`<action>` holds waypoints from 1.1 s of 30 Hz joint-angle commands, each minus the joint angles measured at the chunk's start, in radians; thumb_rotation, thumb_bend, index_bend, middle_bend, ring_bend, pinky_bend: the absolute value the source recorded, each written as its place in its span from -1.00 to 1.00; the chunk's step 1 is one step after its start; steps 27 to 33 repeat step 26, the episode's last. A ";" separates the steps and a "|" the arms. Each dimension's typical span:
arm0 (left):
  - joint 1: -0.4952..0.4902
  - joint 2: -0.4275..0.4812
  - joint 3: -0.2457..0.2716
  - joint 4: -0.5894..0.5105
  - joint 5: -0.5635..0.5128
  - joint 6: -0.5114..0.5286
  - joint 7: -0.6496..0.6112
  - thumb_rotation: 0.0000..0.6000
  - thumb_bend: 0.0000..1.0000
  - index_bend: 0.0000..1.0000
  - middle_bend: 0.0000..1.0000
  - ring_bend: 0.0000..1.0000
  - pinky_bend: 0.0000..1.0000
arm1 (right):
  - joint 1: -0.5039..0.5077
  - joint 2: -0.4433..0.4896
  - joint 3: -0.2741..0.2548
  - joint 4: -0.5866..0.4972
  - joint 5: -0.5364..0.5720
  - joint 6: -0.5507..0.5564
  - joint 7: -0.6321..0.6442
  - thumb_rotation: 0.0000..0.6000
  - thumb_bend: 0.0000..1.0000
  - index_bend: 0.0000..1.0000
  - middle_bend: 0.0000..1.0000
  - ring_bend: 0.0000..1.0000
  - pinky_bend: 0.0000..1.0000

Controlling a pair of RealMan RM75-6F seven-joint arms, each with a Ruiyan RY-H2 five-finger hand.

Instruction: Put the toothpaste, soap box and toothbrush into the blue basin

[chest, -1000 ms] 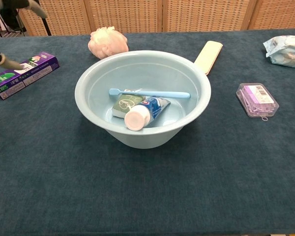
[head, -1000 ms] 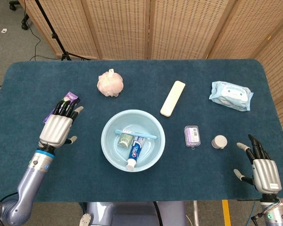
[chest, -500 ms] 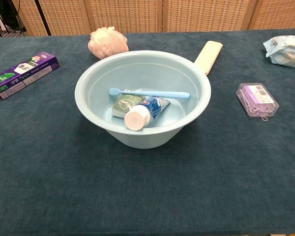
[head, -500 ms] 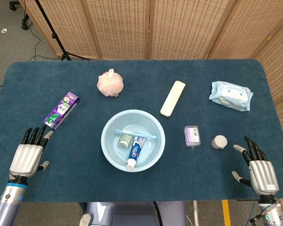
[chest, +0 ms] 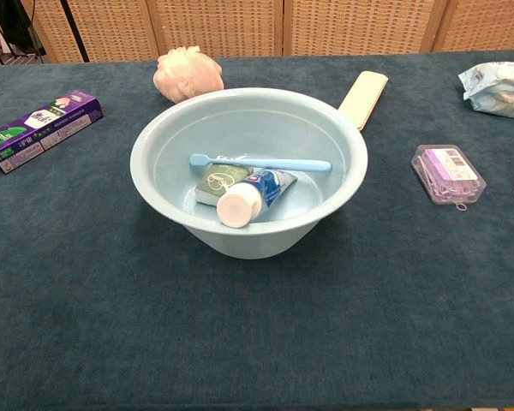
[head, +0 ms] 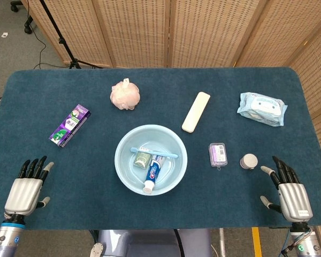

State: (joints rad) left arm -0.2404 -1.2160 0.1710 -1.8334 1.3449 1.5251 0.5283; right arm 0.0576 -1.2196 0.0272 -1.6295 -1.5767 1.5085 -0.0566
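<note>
The blue basin (head: 126,170) (chest: 158,193) stands in the middle of the table. Inside it lie the toothpaste tube (head: 152,172) (chest: 250,194), the green soap box (head: 142,159) (chest: 218,181) and the blue toothbrush (head: 160,153) (chest: 274,163), which rests across the other two. My left hand (head: 25,187) is at the table's near left corner, fingers apart and holding nothing. Over at the near right edge, my right hand (head: 289,191) is likewise spread with nothing in it. Neither hand appears in the chest view.
A purple box (head: 70,125) (chest: 39,130) lies left of the basin, a pink bath puff (head: 124,95) (chest: 188,73) behind it. A cream case (head: 196,111) (chest: 363,98), a wipes pack (head: 261,108) (chest: 499,87), a clear purple box (head: 218,154) (chest: 448,174) and a small white jar (head: 249,161) sit on the right.
My left hand has drawn back from beside the purple box to the table's near left corner. The right hand shifted slightly to the left, toward the white jar. The basin's contents have not moved.
</note>
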 commanded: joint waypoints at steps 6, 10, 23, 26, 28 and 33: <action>0.035 -0.020 -0.031 0.038 0.063 0.024 -0.016 1.00 -0.87 -1.00 -1.00 -1.00 -1.00 | -0.001 -0.005 -0.006 0.002 -0.014 0.008 0.000 1.00 -0.61 -0.58 -1.00 -1.00 -0.80; 0.045 -0.027 -0.039 0.047 0.073 0.014 -0.006 1.00 -0.87 -1.00 -1.00 -1.00 -1.00 | -0.003 -0.005 -0.005 0.002 -0.015 0.011 0.002 1.00 -0.61 -0.58 -1.00 -1.00 -0.80; 0.058 -0.021 -0.072 0.038 0.046 -0.032 0.003 1.00 -0.87 -1.00 -1.00 -1.00 -1.00 | 0.001 -0.006 -0.005 0.000 -0.004 -0.002 -0.001 1.00 -0.61 -0.58 -1.00 -1.00 -0.80; 0.062 -0.017 -0.080 0.042 0.048 -0.038 -0.010 1.00 -0.87 -1.00 -1.00 -1.00 -1.00 | 0.001 -0.009 -0.005 -0.001 -0.005 -0.002 -0.008 1.00 -0.61 -0.58 -1.00 -1.00 -0.80; 0.062 -0.017 -0.080 0.042 0.048 -0.038 -0.010 1.00 -0.87 -1.00 -1.00 -1.00 -1.00 | 0.001 -0.009 -0.005 -0.001 -0.005 -0.002 -0.008 1.00 -0.61 -0.58 -1.00 -1.00 -0.80; 0.062 -0.017 -0.080 0.042 0.048 -0.038 -0.010 1.00 -0.87 -1.00 -1.00 -1.00 -1.00 | 0.001 -0.009 -0.005 -0.001 -0.005 -0.002 -0.008 1.00 -0.61 -0.58 -1.00 -1.00 -0.80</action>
